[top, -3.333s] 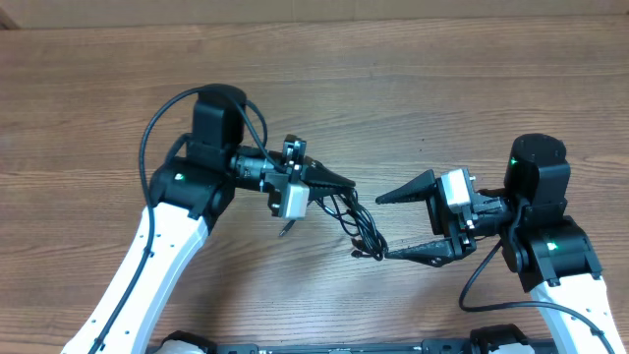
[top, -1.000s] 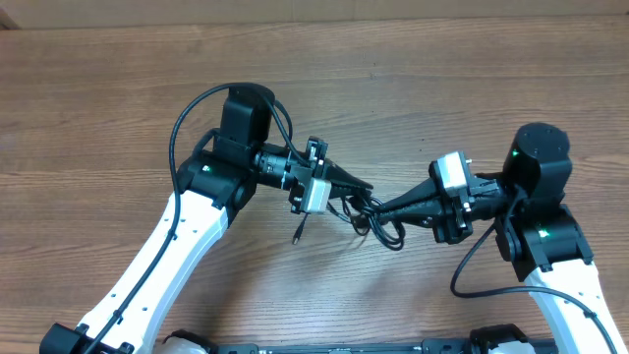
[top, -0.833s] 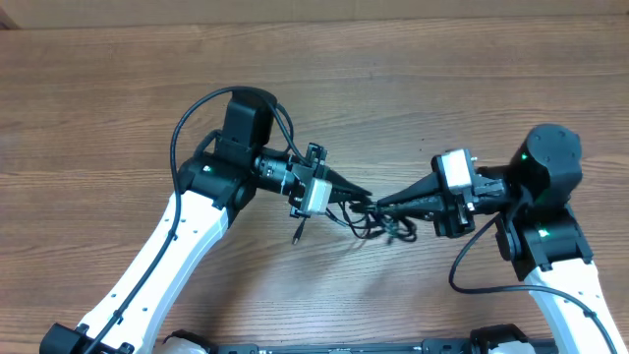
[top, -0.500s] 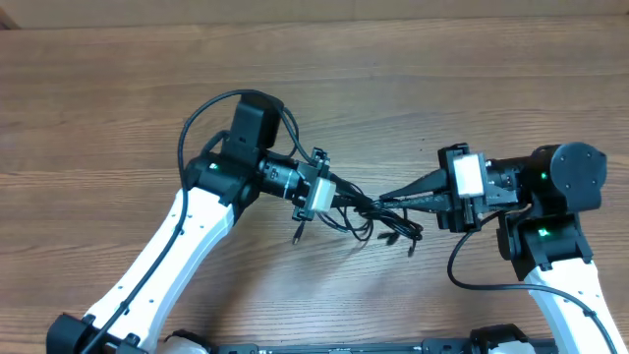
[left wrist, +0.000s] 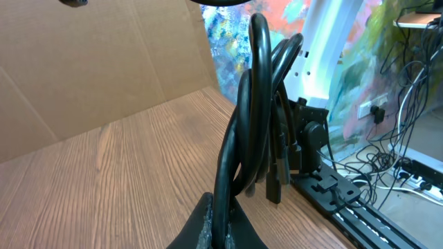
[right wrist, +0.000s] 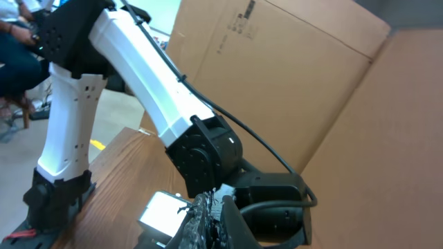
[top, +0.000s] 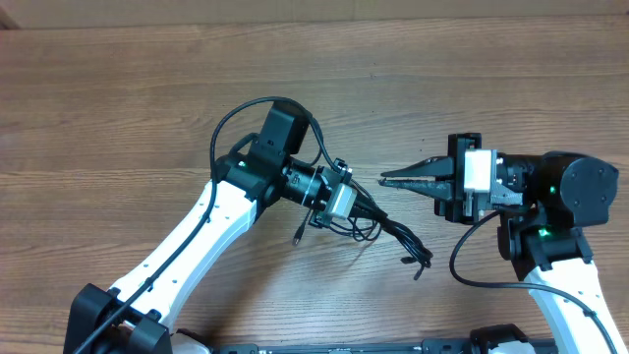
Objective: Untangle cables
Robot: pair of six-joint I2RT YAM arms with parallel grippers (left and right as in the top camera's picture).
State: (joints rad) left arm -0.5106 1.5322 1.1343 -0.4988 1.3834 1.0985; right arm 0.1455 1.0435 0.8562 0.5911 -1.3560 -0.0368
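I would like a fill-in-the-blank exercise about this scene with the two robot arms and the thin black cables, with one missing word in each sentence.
1. The left gripper is shut on a bunch of thin black cables, while the right gripper holds ___.
2. The jaws of the right gripper are ___.
3. The table under the arms is made of brown ___.
Missing words: nothing; shut; wood.

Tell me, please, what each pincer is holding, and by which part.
The left pincer clamps the cables by their bunched loops, with the plug ends dangling. The right pincer is shut and seems to hold nothing.
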